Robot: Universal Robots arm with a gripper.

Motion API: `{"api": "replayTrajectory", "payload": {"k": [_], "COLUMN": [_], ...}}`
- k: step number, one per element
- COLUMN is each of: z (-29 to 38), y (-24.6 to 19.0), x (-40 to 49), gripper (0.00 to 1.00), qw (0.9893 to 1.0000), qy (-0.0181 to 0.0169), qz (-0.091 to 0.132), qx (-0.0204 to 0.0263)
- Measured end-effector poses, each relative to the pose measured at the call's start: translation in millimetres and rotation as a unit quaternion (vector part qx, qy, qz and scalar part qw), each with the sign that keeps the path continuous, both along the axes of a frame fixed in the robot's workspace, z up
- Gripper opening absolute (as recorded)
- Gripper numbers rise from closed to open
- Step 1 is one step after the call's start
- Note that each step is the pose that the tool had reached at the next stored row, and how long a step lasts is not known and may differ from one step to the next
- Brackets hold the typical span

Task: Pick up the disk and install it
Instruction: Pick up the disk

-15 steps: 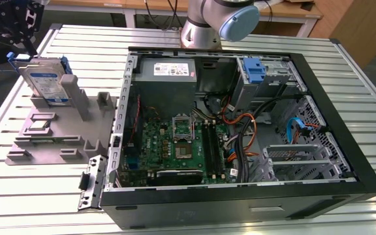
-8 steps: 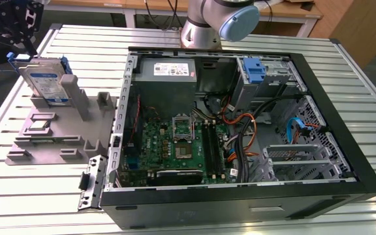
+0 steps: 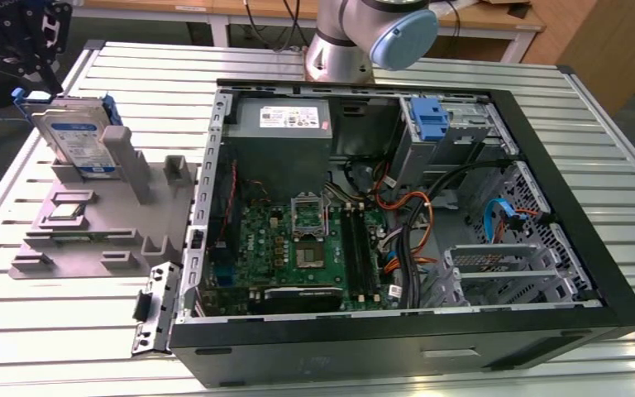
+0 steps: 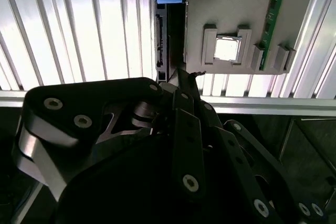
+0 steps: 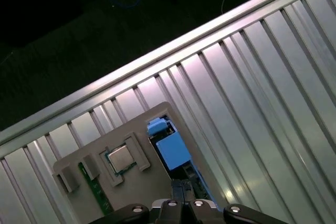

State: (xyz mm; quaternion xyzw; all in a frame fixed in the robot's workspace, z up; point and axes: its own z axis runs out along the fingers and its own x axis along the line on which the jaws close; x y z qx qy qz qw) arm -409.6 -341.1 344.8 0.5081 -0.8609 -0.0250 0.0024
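Observation:
The disk (image 3: 75,136) stands on edge in a slot of the grey holder (image 3: 86,227) at the exterior view's left, its white-and-blue label facing out and its blue carrier frame around it. My gripper (image 3: 33,83) hangs at the disk's upper far corner, close to the blue frame. In both wrist views I look down on the disk (image 4: 169,30) (image 5: 170,148) edge-on. The gripper (image 4: 185,77) (image 5: 181,184) is over one end of the disk, shut, with its tips together. I cannot tell whether they touch the disk.
The holder also carries a square chip (image 3: 67,209) and stands on the ribbed metal table (image 3: 64,331). The open computer case (image 3: 582,273) lies to its right. It holds a power supply (image 3: 284,116), a motherboard (image 3: 307,248), cables and a blue bracket (image 3: 430,120).

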Motion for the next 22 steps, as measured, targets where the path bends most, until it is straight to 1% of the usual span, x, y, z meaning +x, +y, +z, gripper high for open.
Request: {"api": "replayTrajectory", "payload": {"k": [4, 18, 22], "z": [0.0, 0.0, -0.1], "y": [0.0, 0.0, 0.0], "x": [0.0, 0.0, 0.0], "gripper": [0.10, 0.10, 0.10], "qw": [0.9999, 0.9999, 0.9997], "qy": [0.0000, 0.0000, 0.0000], "qz": [0.013, 0.014, 0.024], "qx": [0.0000, 0.0000, 0.0000]}}
